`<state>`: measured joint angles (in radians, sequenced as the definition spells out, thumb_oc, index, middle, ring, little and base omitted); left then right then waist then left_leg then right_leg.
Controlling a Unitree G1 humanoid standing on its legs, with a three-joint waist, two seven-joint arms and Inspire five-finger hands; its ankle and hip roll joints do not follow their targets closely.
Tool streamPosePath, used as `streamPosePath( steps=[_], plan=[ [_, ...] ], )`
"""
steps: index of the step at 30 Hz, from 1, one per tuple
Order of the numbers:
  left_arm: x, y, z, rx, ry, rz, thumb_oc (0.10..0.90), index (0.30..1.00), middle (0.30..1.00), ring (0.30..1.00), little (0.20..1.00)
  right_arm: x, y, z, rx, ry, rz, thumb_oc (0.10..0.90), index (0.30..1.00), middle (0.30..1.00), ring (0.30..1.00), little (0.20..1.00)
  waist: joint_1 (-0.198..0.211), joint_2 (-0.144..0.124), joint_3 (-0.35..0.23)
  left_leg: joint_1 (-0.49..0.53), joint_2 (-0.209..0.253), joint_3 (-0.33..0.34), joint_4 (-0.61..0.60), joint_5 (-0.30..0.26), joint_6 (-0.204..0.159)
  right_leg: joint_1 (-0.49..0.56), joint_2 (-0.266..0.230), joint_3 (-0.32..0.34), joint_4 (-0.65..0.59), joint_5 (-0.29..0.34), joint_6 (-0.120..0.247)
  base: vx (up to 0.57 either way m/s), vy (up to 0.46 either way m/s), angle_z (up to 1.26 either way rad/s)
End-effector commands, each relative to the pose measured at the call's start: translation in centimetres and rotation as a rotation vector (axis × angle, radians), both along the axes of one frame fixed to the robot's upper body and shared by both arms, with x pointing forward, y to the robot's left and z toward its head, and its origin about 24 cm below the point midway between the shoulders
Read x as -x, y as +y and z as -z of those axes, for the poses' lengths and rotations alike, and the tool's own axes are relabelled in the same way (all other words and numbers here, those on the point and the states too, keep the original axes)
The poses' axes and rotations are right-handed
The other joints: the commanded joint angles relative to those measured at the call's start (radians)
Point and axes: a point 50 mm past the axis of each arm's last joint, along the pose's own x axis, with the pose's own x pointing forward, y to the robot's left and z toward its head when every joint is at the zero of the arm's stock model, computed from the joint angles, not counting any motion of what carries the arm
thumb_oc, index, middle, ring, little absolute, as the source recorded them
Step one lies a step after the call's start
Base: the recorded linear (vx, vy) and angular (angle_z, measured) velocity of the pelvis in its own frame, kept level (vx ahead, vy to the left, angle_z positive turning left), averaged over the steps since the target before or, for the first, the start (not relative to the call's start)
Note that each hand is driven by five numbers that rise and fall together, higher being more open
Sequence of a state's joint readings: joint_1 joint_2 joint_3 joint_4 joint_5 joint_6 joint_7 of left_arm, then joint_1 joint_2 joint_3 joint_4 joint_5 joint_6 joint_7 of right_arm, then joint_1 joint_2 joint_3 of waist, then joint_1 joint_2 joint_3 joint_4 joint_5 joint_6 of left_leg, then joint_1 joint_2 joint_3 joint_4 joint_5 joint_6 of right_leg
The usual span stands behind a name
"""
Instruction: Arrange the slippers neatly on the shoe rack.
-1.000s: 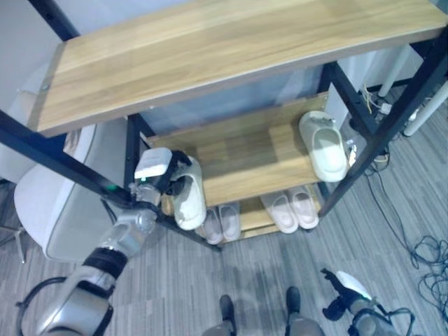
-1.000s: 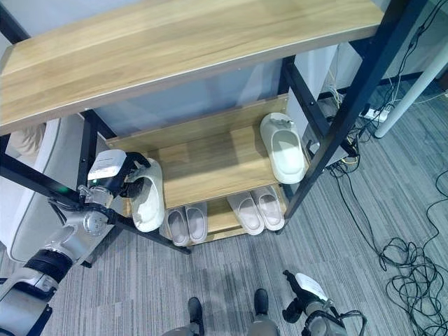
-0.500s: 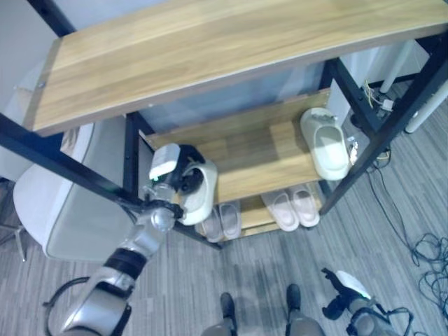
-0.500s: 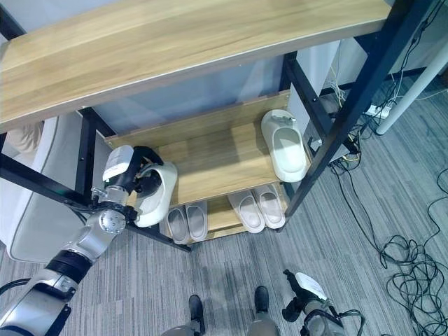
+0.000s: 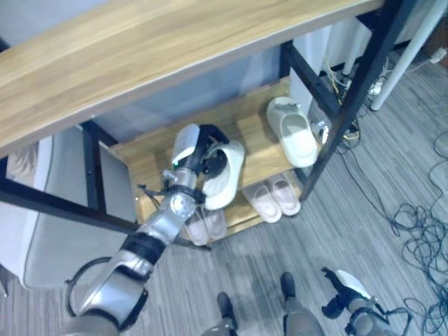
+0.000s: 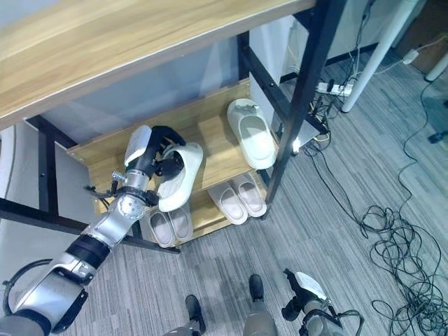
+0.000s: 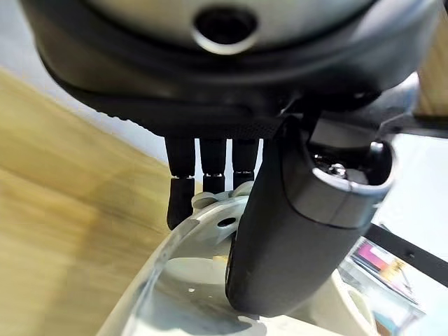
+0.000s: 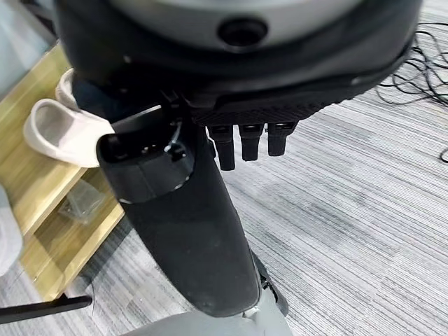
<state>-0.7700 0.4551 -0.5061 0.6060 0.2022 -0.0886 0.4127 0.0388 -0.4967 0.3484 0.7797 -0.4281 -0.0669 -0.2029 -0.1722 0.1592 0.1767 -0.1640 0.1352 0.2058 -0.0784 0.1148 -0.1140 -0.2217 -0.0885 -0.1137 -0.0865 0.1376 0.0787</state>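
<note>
The left hand [image 5: 198, 150] reaches in over the middle shelf [image 5: 150, 155] of the rack [image 6: 304, 91] and grips a white slipper [image 5: 224, 175]. Its fingers are curled over the slipper's upper and the thumb presses inside the opening, as the left wrist view confirms: the thumb [image 7: 294, 231] lies in the slipper [image 7: 175, 280], with the fingers [image 7: 180, 189] closed on the far rim. The held slipper is tilted and hangs just past the shelf's front edge, its toe pointing down and toward the robot.

A second slipper [image 6: 253, 134] lies flat on the same shelf, well to the right of the hand, near the black upright post. The two are well apart, with bare wood between them.

On the bottom shelf, below the hand, stands one pair [image 6: 166, 225] side by side; a second pair [image 6: 238, 199] stands further right, beneath the lone slipper. Both pairs sit toes outward.

The right hand [image 8: 210, 203] hangs low over the grey floor [image 8: 364, 182], fingers relaxed and nearly straight, holding nothing. It also shows at the lower right of the head views [image 5: 343, 285].

The top shelf [image 5: 140, 63] spans above the left hand.
</note>
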Motion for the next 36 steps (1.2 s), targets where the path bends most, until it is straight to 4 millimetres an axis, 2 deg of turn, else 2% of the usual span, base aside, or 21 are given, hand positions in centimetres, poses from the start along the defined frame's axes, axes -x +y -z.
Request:
streamPosePath(
  steps=[1, 7, 18, 19, 20, 21, 32, 36],
  plan=[
    [-1.9, 2.2, -7.4, 0.051, -0.242, -0.106, 0.4, 0.3, 0.3, 0.3, 0.3, -0.5, -0.7, -1.4, 0.013, -0.089, -0.027, 0.8, 0.9, 0.9, 0.9, 0.9, -0.011, -0.027, -0.042, -0.006, -0.019, 0.006, -0.009, -0.023, -0.019, -0.017, -0.024, -0.026, -0.001, -0.069, 0.075, 0.0, -0.007, -0.2],
    [-2.5, 3.9, -9.0, 0.025, -0.258, -0.177, 0.4, 0.3, 0.3, 0.3, 0.3, -0.7, -0.5, -1.3, 0.008, -0.083, -0.033, 0.8, 0.9, 0.9, 0.9, 0.9, -0.024, -0.033, -0.041, -0.034, -0.012, 0.018, -0.009, -0.019, -0.021, -0.062, -0.017, -0.001, -0.001, -0.053, 0.076, 0.0, -0.018, -0.14],
    [-3.3, 4.5, -11.5, 0.036, -0.286, -0.229, 0.4, 0.3, 0.3, 0.3, 0.3, -0.7, -0.7, -1.3, 0.011, -0.081, -0.035, 0.8, 0.9, 0.9, 0.9, 0.9, -0.041, -0.045, -0.035, -0.069, -0.008, 0.026, -0.009, -0.011, -0.026, -0.11, -0.015, 0.014, -0.001, -0.036, 0.078, 0.0, -0.008, -0.05],
    [-3.3, 4.5, -11.8, 0.034, -0.291, -0.232, 0.433, 0.349, 0.349, 0.349, 0.349, -0.7, -0.6, -1.2, 0.009, -0.079, -0.034, 0.8, 0.9, 0.9, 0.9, 0.9, -0.041, -0.046, -0.036, -0.072, -0.007, 0.027, -0.009, -0.011, -0.027, -0.113, -0.014, 0.013, -0.001, -0.035, 0.078, 0.0, -0.02, -0.06],
    [-3.4, 4.3, -11.9, 0.042, -0.291, -0.229, 0.756, 0.834, 0.834, 0.834, 0.834, -0.6, -0.7, -1.2, 0.008, -0.078, -0.03, 0.8, 0.9, 0.9, 0.9, 0.9, -0.042, -0.046, -0.037, -0.077, -0.006, 0.026, -0.009, -0.009, -0.026, -0.117, -0.014, 0.012, -0.001, -0.034, 0.079, 0.01, -0.018, -0.05],
    [-3.4, 4.2, -12.0, 0.05, -0.294, -0.226, 0.8, 0.9, 0.9, 0.9, 0.9, -0.5, -0.7, -1.2, 0.009, -0.077, -0.03, 0.8, 0.9, 0.9, 0.9, 0.9, -0.042, -0.046, -0.037, -0.078, -0.006, 0.026, -0.009, -0.009, -0.026, -0.118, -0.014, 0.012, -0.001, -0.034, 0.079, 0.01, -0.012, -0.05],
    [-3.0, 2.7, -11.8, 0.115, -0.311, -0.144, 0.8, 0.9, 0.9, 0.9, 0.9, -0.2, -0.6, -1.0, 0.0, -0.076, -0.029, 0.8, 0.9, 0.9, 0.9, 0.9, -0.027, -0.043, -0.042, -0.089, -0.006, 0.01, -0.009, -0.005, -0.026, -0.118, -0.012, -0.006, -0.001, -0.041, 0.075, 0.0, -0.004, -0.01],
    [-2.4, 2.6, -11.4, 0.148, -0.34, -0.122, 0.8, 0.9, 0.9, 0.9, 0.9, -0.4, -0.3, -1.1, -0.01, -0.09, -0.034, 0.8, 0.9, 0.9, 0.9, 0.9, -0.011, -0.05, -0.036, -0.094, -0.005, -0.001, -0.009, -0.003, -0.025, -0.114, -0.01, -0.016, -0.001, -0.044, 0.074, -0.03, -0.012, 0.09]
  ],
)
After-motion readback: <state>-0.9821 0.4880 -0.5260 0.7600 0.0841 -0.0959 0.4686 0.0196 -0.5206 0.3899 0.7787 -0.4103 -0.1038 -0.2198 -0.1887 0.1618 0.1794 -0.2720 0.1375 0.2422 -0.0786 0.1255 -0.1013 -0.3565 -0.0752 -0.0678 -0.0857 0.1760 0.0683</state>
